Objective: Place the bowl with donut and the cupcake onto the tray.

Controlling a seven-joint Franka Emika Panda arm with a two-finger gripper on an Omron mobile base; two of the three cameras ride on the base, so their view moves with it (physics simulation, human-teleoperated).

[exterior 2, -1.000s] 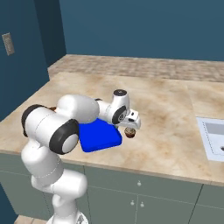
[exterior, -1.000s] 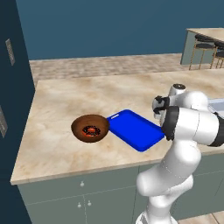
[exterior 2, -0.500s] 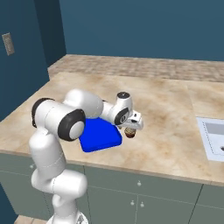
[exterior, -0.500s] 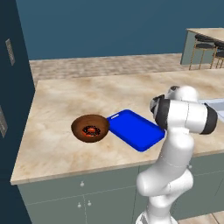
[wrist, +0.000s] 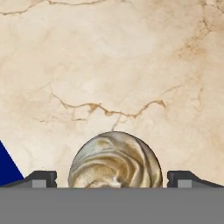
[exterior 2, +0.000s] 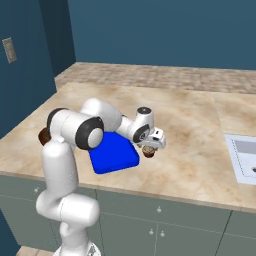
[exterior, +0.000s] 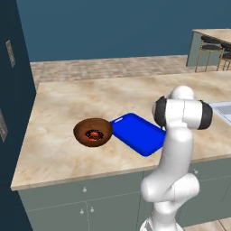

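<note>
The counter (exterior: 67,108) is beige marble with rust-brown veins, and on it the tray (exterior: 137,134) is bright blue. The bowl (exterior: 92,131) is reddish brown, its donut (exterior: 94,134) red-orange and dark. The cupcake (wrist: 115,161) has a swirled tan and cream top.

The white arm rises from its base, bends at the elbow and reaches low, ending just beside the tray (exterior 2: 114,153). Its gripper (exterior 2: 148,150) points downward, both fingertips (wrist: 41,178) spread wide on either side of the cupcake (wrist: 115,160).
</note>
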